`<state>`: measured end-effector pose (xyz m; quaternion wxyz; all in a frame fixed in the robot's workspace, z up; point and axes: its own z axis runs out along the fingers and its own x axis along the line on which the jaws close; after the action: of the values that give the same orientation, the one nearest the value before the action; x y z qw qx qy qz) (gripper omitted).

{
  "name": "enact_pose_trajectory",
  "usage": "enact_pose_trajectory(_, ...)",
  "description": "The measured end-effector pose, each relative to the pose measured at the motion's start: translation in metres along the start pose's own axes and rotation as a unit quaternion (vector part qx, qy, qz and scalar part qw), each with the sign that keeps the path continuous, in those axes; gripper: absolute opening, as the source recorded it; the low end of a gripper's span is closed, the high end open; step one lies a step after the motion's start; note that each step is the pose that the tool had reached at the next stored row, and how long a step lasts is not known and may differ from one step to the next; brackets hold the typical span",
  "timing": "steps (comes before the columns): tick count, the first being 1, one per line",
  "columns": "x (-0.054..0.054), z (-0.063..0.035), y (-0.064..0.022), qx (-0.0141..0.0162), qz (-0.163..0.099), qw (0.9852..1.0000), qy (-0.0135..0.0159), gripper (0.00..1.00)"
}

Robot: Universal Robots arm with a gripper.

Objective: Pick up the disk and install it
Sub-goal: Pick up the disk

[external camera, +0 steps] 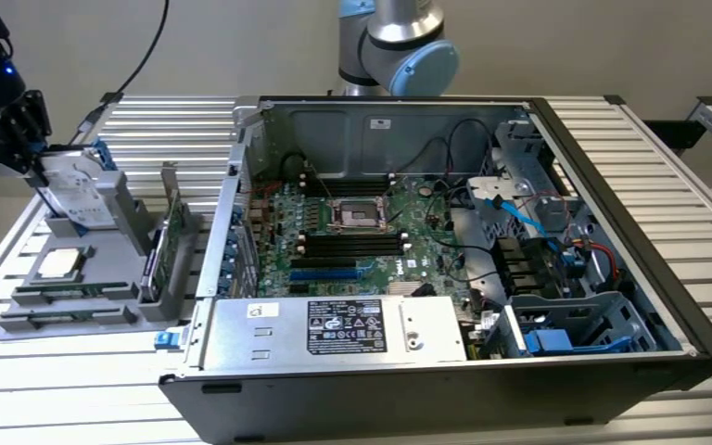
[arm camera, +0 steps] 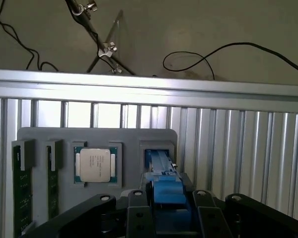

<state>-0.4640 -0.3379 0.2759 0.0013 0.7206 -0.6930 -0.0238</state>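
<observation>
Grips the disk (external camera: pixel 74 197) by its blue carrier edge with the tool (external camera: pixel 34 169), fingers partly closed and pressed to both sides; holds it on edge in a slot of the grey holder (external camera: pixel 119 243) on the slatted desk (external camera: pixel 158 120), at the exterior view's left; in the wrist view, frames the blue carrier between black fingers (arm camera: pixel 139 210); shares the holder with 1 square silver chip (arm camera: pixel 95 165) just beside the slot and 2 green memory sticks (arm camera: pixel 22 198) beyond; stands well apart from the open computer case (external camera: pixel 369 120).
</observation>
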Motion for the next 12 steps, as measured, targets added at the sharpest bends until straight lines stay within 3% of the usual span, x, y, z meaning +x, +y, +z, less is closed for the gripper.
enact_pose_trajectory(12, -0.0001, -0.0001, 0.0000, 0.0000, 0.004, 1.0000, 0.0000, 0.33)
